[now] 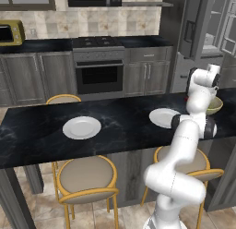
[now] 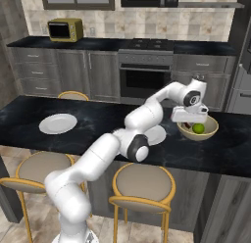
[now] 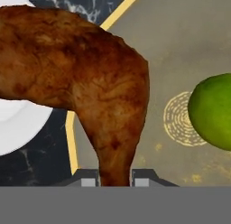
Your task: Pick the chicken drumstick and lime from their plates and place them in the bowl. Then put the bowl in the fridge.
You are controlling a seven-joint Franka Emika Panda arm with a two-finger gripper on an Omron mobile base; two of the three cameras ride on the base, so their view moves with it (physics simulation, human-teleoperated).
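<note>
In the hand view my gripper (image 3: 115,179) is shut on the narrow bone end of the reddish-brown chicken drumstick (image 3: 85,78), which hangs over the left rim of the tan bowl (image 3: 180,47). The yellow-green lime (image 3: 214,111) lies inside the bowl at the right. From the right base view, the gripper (image 2: 188,120) hovers just above the bowl (image 2: 212,133) with the lime (image 2: 198,128) in it. One white plate (image 2: 157,135) lies beside the bowl, bare, and the other plate (image 2: 58,123) is far left on the counter. The grey fridge (image 1: 203,25) stands behind the counter's right end.
The black marble counter (image 1: 115,135) carries both plates (image 1: 81,127) (image 1: 162,117) and the bowl (image 1: 215,106). Round stools (image 1: 87,177) stand along its near side. An oven (image 1: 99,75) and cabinets line the back wall, with a yellow microwave (image 2: 64,29) at the left.
</note>
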